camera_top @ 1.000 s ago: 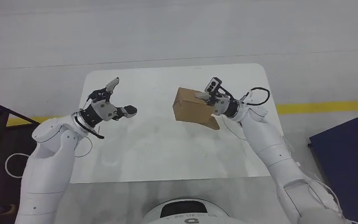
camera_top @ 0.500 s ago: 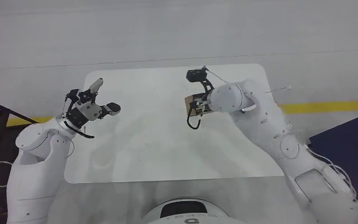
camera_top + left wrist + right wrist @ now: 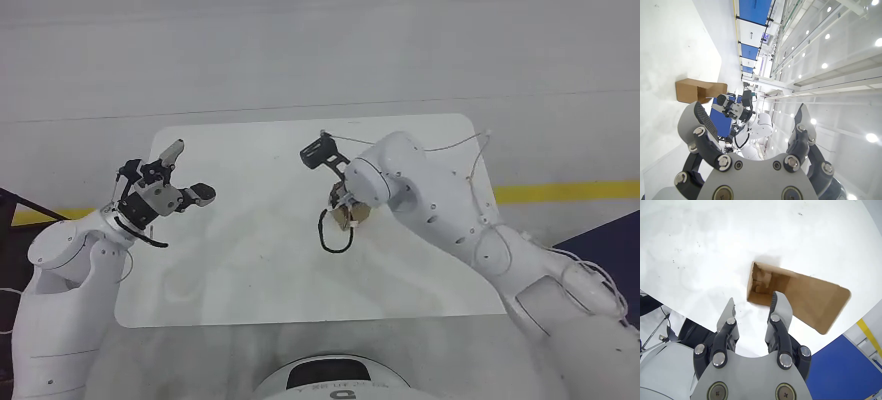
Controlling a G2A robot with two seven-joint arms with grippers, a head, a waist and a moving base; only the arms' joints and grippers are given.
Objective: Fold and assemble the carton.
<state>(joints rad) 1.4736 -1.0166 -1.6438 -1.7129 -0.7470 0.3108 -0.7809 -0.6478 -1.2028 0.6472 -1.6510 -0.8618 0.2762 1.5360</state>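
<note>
Where the top view looks down on the white bench (image 3: 250,280), the brown carton (image 3: 354,212) lies a little right of its middle, about halfway between the far and near edges. It is mostly hidden beneath the right arm (image 3: 400,185) bent over it. The left gripper (image 3: 194,168) hangs over the bench's left edge, well apart from the carton, fingers spread wide and holding nothing. In the left wrist view, its ribbed pads (image 3: 706,121) stand far apart. Beyond them the carton stands upright, its open end up, with the right gripper (image 3: 719,104) just beside that end. In the right wrist view, the right gripper's fingers stand apart with nothing pinched between them. The carton's open mouth faces them, one long flap (image 3: 815,306) sticking out sideways. One fingertip (image 3: 773,300) overlaps the mouth's rim where the flap begins; whether it touches I cannot tell.
</note>
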